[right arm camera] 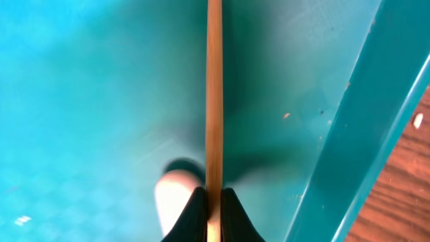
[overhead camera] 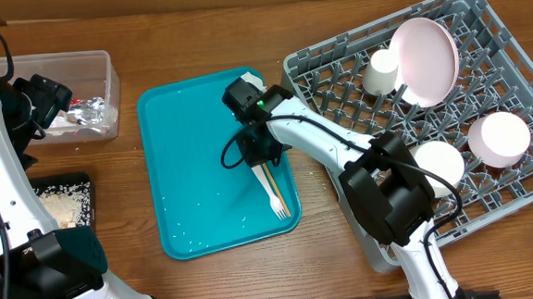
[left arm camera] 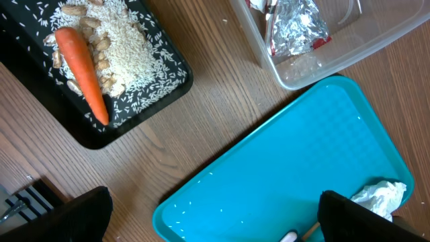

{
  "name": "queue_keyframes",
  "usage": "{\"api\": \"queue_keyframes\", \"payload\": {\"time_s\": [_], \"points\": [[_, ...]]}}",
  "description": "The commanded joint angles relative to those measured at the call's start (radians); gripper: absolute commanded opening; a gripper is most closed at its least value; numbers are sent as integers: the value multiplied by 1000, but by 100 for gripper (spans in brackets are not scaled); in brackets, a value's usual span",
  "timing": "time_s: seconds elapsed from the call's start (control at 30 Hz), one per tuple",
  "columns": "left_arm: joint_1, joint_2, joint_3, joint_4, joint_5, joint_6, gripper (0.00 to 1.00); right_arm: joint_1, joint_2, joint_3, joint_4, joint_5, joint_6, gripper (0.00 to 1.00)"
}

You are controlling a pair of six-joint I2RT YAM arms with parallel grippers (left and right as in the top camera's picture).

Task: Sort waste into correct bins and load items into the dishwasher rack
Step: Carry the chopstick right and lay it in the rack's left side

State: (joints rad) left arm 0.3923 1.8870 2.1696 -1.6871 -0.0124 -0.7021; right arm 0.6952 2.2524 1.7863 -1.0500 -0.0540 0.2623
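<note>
My right gripper (right arm camera: 213,202) is shut on a thin wooden chopstick (right arm camera: 214,94) just above the teal serving tray (overhead camera: 189,173). The white fork's handle (right arm camera: 173,198) lies beside it, and the fork (overhead camera: 276,204) and chopsticks (overhead camera: 280,188) rest near the tray's right rim. A crumpled napkin (left arm camera: 381,195) sits at the tray's far corner. My left gripper (left arm camera: 215,222) hangs open and empty to the left of the teal tray. The black tray (left arm camera: 168,81) holds a carrot (left arm camera: 82,70), rice and peanuts. Inside the clear tub (left arm camera: 322,70) lies the foil wrapper (left arm camera: 295,27). The rack (overhead camera: 336,80) carries the plate (overhead camera: 425,58), cup (overhead camera: 382,71) and two bowls (overhead camera: 499,138).
The rack fills the right side of the table, close to the teal tray's right rim. Loose rice grains dot the teal tray's near left corner. Bare wooden tabletop lies between the tub, the black tray and the teal tray.
</note>
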Motion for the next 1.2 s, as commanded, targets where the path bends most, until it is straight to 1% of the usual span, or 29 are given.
{"api": "queue_keyframes", "payload": {"time_s": [0.0,0.2,0.37,0.43,0.57,0.63,0.8,0.87,1.0,1.17], "points": [[-7,-4,5,-2,-14,15,100,4,-37,88,-42,-45,3,4],[-6,-4,5,-2,-14,15,100,3,-146,145,-114,-32,0,4],[-6,-4,5,-2,-14,15,100,-13,-260,156,-165,80,0,4],[-6,-4,5,-2,-14,15,100,-47,-327,156,-190,89,-30,4],[-6,-4,5,-2,-14,15,100,-132,-400,156,-219,86,-109,4],[-6,-4,5,-2,-14,15,100,-183,-409,156,-225,77,-159,4],[-6,-4,5,-2,-14,15,100,-307,-399,142,-242,-31,-323,4],[-6,-4,5,-2,-14,15,100,-342,-396,132,-238,-66,-346,4],[-6,-4,5,-2,-14,15,100,-406,-395,93,-227,-171,-440,4],[-6,-4,5,-2,-14,15,100,-425,-393,16,-160,-184,-465,4]]}}
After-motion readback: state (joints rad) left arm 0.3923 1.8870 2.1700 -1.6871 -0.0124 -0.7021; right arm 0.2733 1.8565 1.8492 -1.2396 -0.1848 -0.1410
